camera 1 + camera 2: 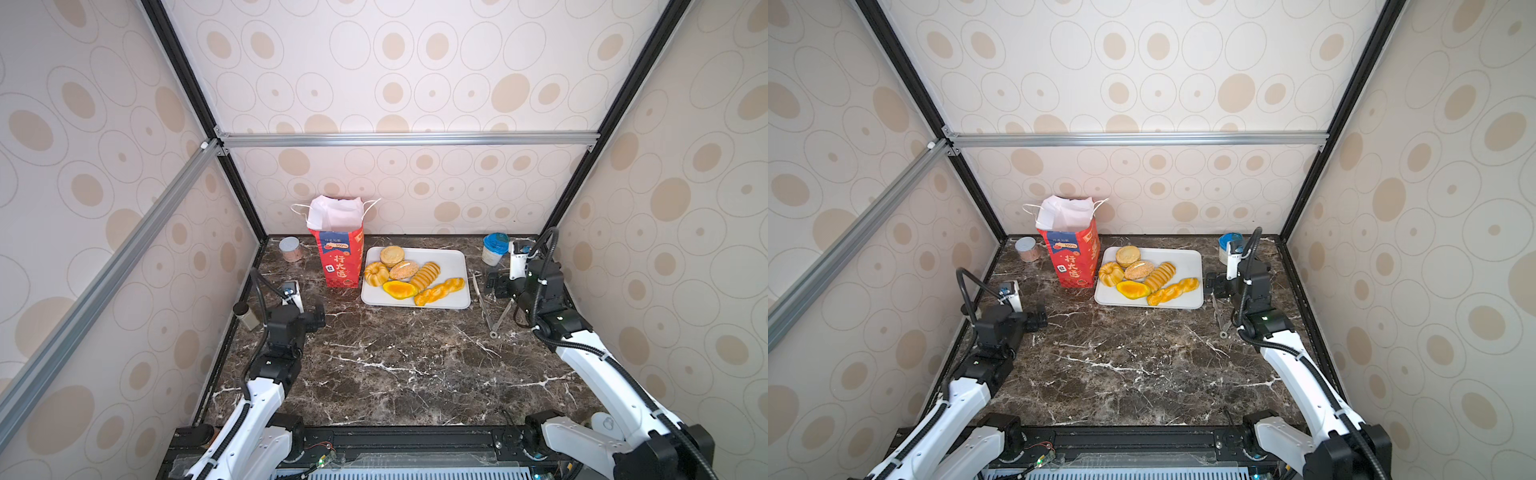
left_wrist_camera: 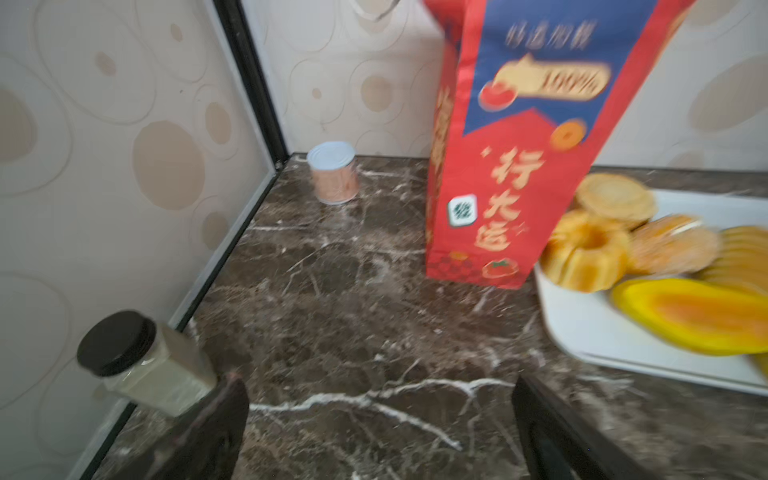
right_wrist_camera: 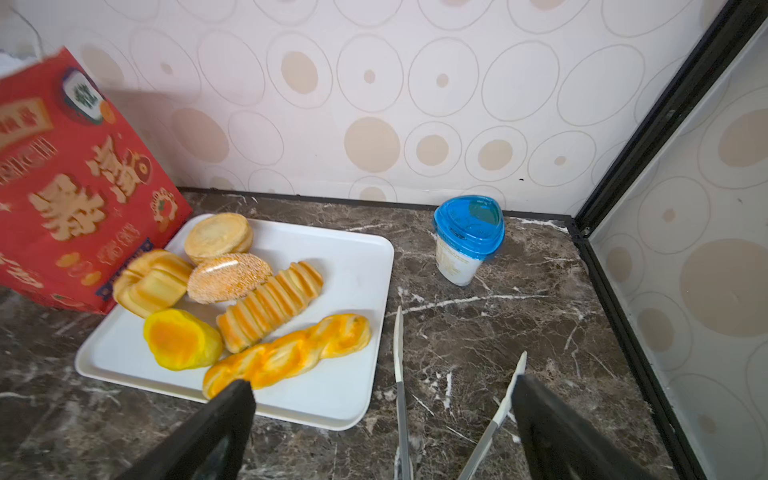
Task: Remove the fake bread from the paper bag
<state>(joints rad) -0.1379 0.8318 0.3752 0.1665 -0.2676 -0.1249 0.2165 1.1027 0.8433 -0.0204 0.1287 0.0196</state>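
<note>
The red paper bag (image 1: pixel 340 253) (image 1: pixel 1073 257) (image 2: pixel 511 145) (image 3: pixel 75 187) stands upright at the back, its white inside showing at the open top. Right beside it, several pieces of fake bread (image 1: pixel 415 276) (image 1: pixel 1148 276) (image 3: pixel 249 299) lie on a white tray (image 1: pixel 455 259) (image 3: pixel 353 266); the ring cake (image 2: pixel 586 249) is nearest the bag. My left gripper (image 1: pixel 320 318) (image 1: pixel 1040 320) (image 2: pixel 380 386) is open over bare table, in front of and left of the bag. To the right of the tray my right gripper (image 1: pixel 496 286) (image 1: pixel 1214 286) (image 3: pixel 382 386) hangs open and empty.
Metal tongs (image 1: pixel 488 316) (image 3: pixel 399 374) lie on the marble just right of the tray, under my right gripper. A blue-lidded cup (image 1: pixel 494 249) (image 3: pixel 467 241) stands back right, a pink can (image 1: pixel 289 249) (image 2: pixel 334 172) back left, and a black-lidded jar (image 1: pixel 245 313) (image 2: pixel 137 361) by the left wall.
</note>
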